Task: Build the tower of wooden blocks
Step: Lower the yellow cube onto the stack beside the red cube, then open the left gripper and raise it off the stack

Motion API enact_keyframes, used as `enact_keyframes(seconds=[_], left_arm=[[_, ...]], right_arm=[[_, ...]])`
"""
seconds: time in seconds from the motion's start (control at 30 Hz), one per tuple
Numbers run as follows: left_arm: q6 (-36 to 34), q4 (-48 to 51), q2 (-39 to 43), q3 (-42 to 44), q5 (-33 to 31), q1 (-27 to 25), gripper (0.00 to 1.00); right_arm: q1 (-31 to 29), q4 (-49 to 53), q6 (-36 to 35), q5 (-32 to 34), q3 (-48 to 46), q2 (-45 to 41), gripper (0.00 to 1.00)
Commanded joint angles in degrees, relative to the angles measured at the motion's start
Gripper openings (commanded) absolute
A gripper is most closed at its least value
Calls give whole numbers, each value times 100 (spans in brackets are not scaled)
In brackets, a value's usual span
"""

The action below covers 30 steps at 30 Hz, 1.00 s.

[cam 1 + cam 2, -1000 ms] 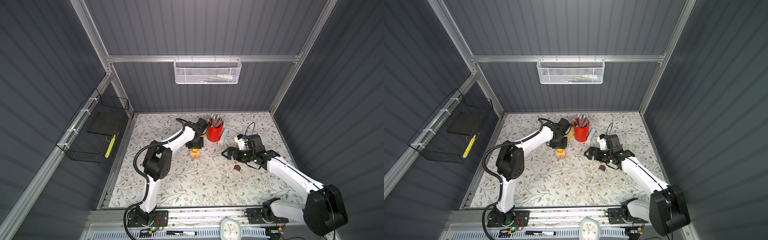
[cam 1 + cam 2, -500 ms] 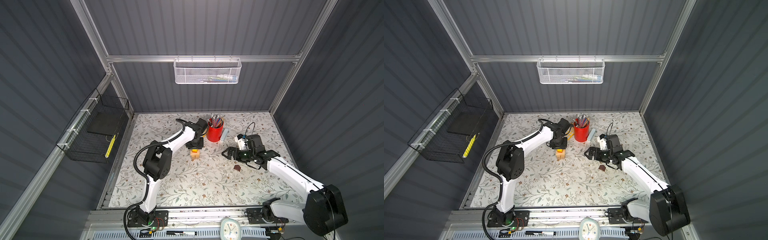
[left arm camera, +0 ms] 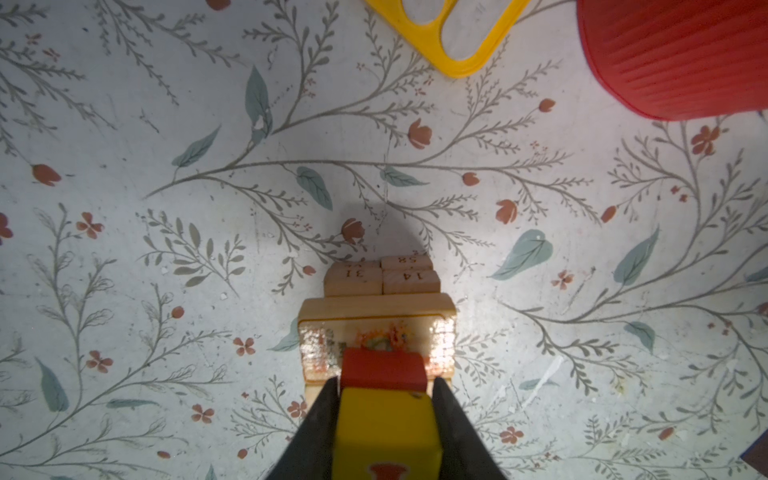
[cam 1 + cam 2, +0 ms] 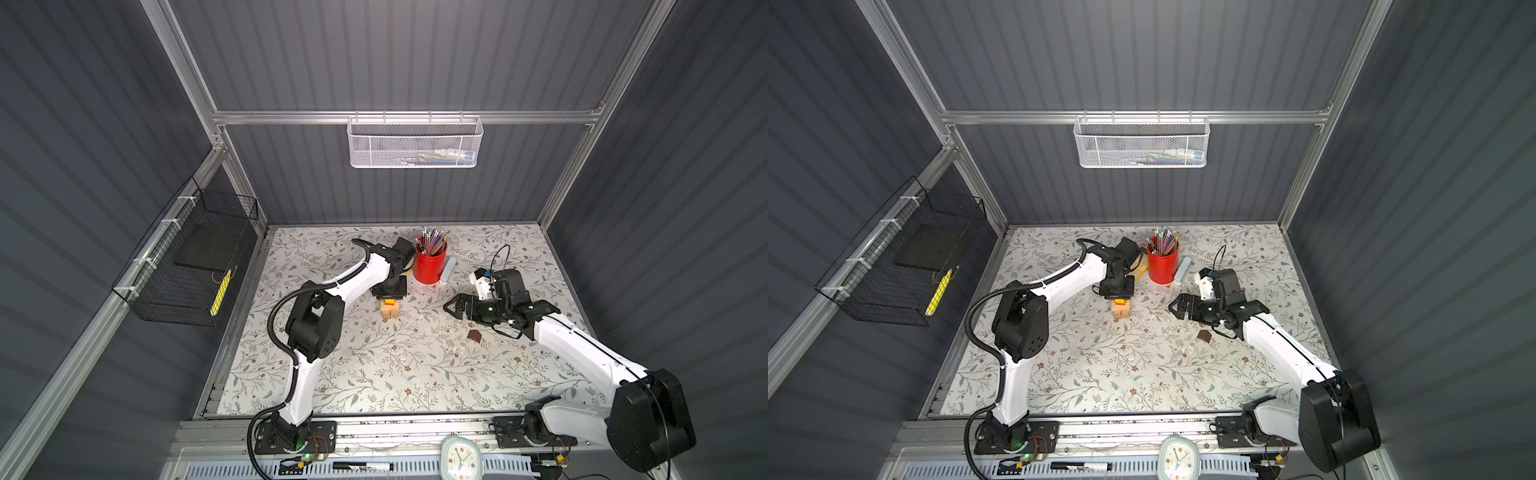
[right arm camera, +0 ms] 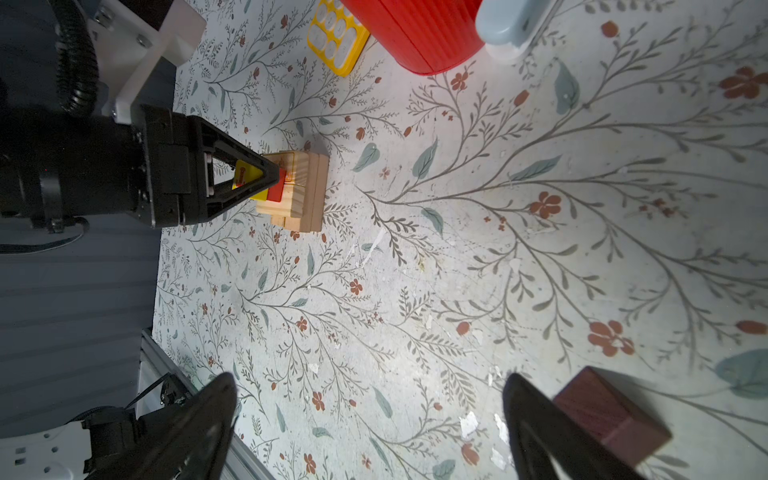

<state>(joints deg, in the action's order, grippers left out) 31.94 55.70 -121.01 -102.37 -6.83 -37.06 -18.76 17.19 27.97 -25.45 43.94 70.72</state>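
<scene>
The wood block tower (image 4: 390,311) (image 4: 1121,311) stands mid-table as a short stack of pale tan blocks (image 3: 376,309) with a red cube (image 3: 383,368) (image 5: 277,189) on top. My left gripper (image 4: 389,296) (image 3: 384,386) points straight down over it. It is shut on a yellow cube (image 3: 386,432) (image 5: 259,194) that sits on or just above the red cube. Off to the right, my right gripper (image 4: 451,309) (image 5: 370,380) hovers low over bare table, open and holding nothing. The dark brown roof-shaped piece (image 4: 474,336) (image 5: 611,419) lies just outside one of its fingers.
A red pencil cup (image 4: 430,264), a flat yellow calculator (image 3: 449,33) and a pale blue oblong thing (image 4: 449,269) stand close behind the tower. A black wire basket (image 4: 187,266) hangs on the left wall, a white mesh one (image 4: 413,141) on the back wall.
</scene>
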Motion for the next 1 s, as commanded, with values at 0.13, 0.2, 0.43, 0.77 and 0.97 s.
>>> enact_keyframes(seconds=[0.13, 0.2, 0.43, 0.77, 0.97], left_arm=[[-63, 107, -128, 13, -68, 41, 32], [-61, 116, -125, 24, -97, 43, 31], [-109, 134, -107, -22, -57, 63, 39], [-123, 38, 367, -58, -11, 59, 70], [6, -316, 1063, 435, -20, 50, 81]], right_arm=[[-5, -8, -54, 49, 88, -50, 99], [-9, -8, -54, 49, 88, -43, 99], [-4, -7, -55, 49, 97, -53, 99], [9, 320, -199, 520, 217, -93, 99], [46, 654, -268, 1097, 452, 184, 99]])
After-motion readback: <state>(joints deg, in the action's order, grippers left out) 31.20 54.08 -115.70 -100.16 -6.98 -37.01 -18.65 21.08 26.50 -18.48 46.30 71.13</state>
